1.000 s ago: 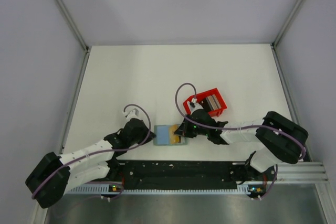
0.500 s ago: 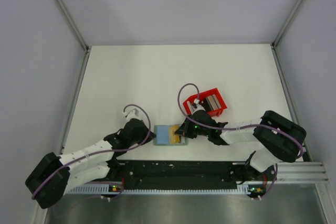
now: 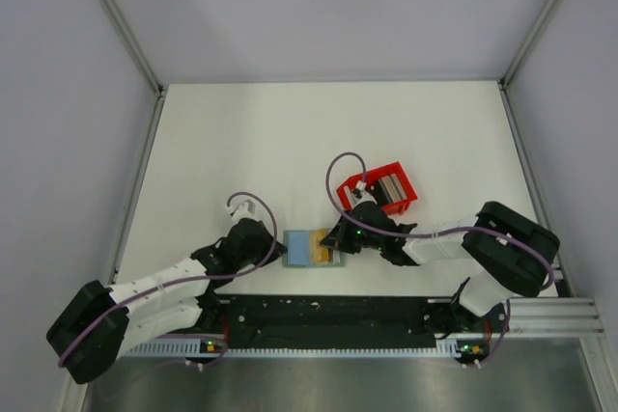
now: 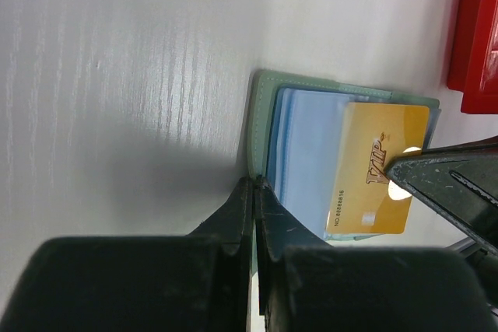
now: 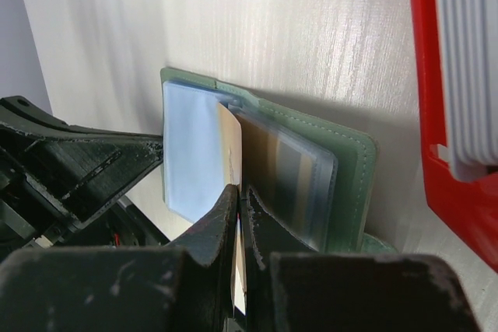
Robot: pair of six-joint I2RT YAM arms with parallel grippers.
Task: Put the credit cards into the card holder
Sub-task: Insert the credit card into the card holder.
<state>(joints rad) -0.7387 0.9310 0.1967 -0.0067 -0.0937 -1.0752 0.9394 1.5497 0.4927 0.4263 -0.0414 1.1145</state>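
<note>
The card holder (image 3: 301, 249) lies open near the table's front edge, grey-green outside, pale blue pockets inside; it also shows in the left wrist view (image 4: 268, 114) and the right wrist view (image 5: 342, 153). My left gripper (image 4: 254, 184) is shut on the holder's left edge. My right gripper (image 5: 237, 192) is shut on a tan/orange card (image 4: 377, 169) marked VIP, which lies partly over the holder's right pockets; in the right wrist view the card (image 5: 230, 141) stands edge-on between pocket leaves. Another card shows inside a clear pocket (image 5: 288, 176).
A red plastic bin (image 3: 379, 188) with a stack of whitish cards (image 5: 467, 60) stands just behind and right of the holder. The table's front rail (image 3: 328, 320) runs close below the holder.
The right gripper has edged slightly left with the card over the holder. The left arm has not moved.
</note>
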